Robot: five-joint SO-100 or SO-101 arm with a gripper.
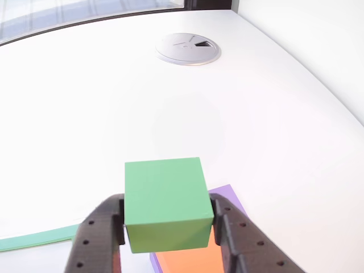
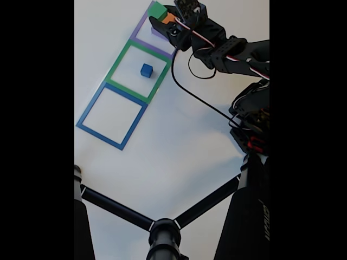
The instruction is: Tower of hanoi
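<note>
On the white tabletop (image 1: pixel 170 96), the purple block (image 1: pixel 227 194) lies lowest with the orange block (image 1: pixel 193 259) on it — widest at the bottom, as the puzzle demands. The end effector (image 1: pixel 168 219) clamps the green block (image 1: pixel 165 199) by its sides above them, while the blue cube (image 2: pixel 146 70) waits alone in the green tape square (image 2: pixel 120 57).

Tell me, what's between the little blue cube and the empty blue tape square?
In the fixed view, only bare white table and the tape edges lie between the blue cube and the blue tape square: the green square's edge, then the blue's.
</note>
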